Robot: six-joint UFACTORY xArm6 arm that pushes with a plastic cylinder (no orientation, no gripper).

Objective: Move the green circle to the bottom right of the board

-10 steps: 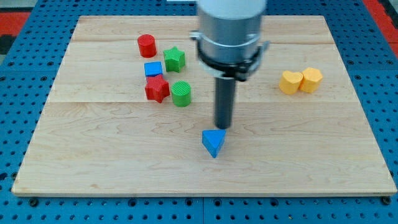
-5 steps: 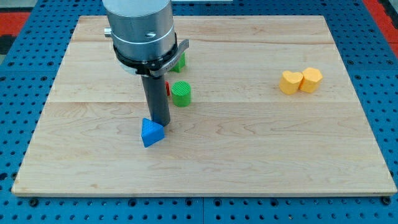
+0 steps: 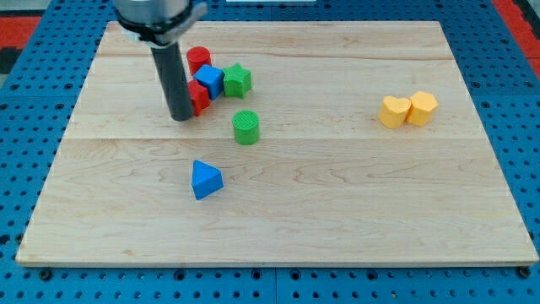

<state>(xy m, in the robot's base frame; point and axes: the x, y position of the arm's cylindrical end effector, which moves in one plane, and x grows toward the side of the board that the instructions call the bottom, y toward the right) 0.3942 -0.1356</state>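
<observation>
The green circle point(image 3: 246, 127) stands left of the board's middle. My tip point(image 3: 180, 117) rests on the board to its left, a block's width or so away, and touches the left side of the red star point(image 3: 198, 97). Behind the red star are the blue cube point(image 3: 208, 81), the red cylinder point(image 3: 198, 59) and the green star point(image 3: 237, 80), all close together. The rod hides part of the red star.
A blue triangle point(image 3: 205, 180) lies below the green circle. A yellow heart point(image 3: 393, 111) and a yellow hexagon point(image 3: 422, 108) sit side by side at the view's right. The wooden board point(image 3: 278, 211) lies on a blue pegboard.
My tip pushed the blue triangle to the left, then left it and moved up-left to the red star. The red star and blue cube shifted up.
</observation>
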